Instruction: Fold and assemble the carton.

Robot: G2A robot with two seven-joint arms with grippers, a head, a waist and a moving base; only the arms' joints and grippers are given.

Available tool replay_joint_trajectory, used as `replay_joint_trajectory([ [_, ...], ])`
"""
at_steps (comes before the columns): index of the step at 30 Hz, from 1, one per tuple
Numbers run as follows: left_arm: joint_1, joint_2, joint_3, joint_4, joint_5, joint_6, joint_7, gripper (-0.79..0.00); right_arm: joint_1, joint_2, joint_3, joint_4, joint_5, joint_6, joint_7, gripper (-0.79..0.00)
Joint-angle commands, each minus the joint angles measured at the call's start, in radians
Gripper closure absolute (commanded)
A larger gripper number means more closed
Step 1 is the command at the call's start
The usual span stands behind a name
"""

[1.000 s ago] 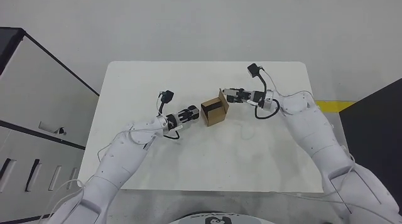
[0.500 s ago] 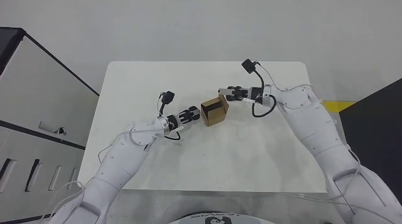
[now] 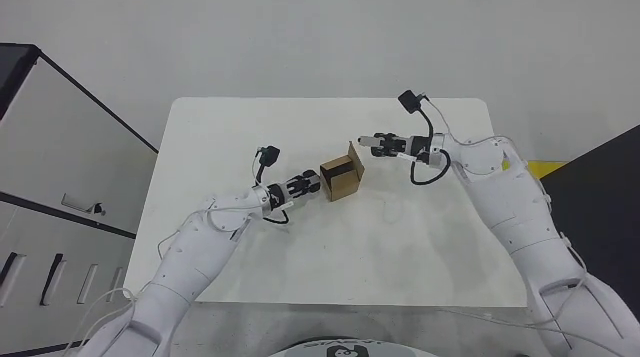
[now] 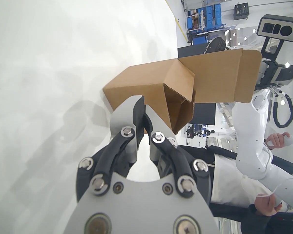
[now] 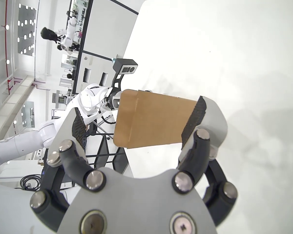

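Carton (image 3: pixel 341 178): plain brown cardboard, boxy, open, one round-cornered flap (image 4: pixel 217 79) upright, at the middle of the smooth white table (image 3: pixel 230 137). Left gripper (image 4: pixel 143 113) rests against a carton wall; right gripper (image 5: pixel 139 120), ribbed black pads (image 5: pixel 194 119) spread wide, sits just beside the flap.

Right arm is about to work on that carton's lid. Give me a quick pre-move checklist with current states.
1. Brace: left claw resting against the carton wall: ok.
2. Readiness: right claw open: ok.
3. Alignment: lid flap sits in line between the right claw's fingers: ok.
4. Contact: right claw touching the lid flap: cannot tell.
5. Closure: lid flap folded down: not ok, it stands open.
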Motion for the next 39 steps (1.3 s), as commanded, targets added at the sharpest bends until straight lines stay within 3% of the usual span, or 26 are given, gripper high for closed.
replay_joint_trajectory([
  [1, 0.0, 0.0, 0.001, -0.001, -0.001, 0.001, -0.005, 0.0, -0.003, 0.001, -0.001, 0.0, -0.002, 0.009, -0.001, -0.603],
  [8, 0.0, -0.001, 0.002, 0.002, 0.002, 0.004, -0.002, 0.0, 0.013, -0.001, -0.025, 0.012, -0.022, 0.025, 0.025, -0.514],
  [18, -0.005, -0.003, 0.008, 0.006, 0.011, 0.007, 0.0, 0.0, 0.072, -0.011, -0.083, 0.0, -0.113, 0.059, 0.039, -0.499],
  [21, -0.007, -0.004, 0.009, 0.009, 0.012, 0.007, 0.001, 0.0, 0.089, -0.013, -0.101, -0.015, -0.156, 0.083, 0.045, -0.372],
  [25, -0.01, -0.005, 0.009, 0.013, 0.011, 0.007, 0.003, 0.0, 0.105, -0.016, -0.125, -0.034, -0.192, 0.111, 0.064, -0.32],
  [39, -0.019, -0.009, 0.012, 0.028, 0.005, 0.001, 0.004, 0.0, 0.152, -0.026, -0.192, -0.071, -0.292, 0.174, 0.108, -0.256],
])
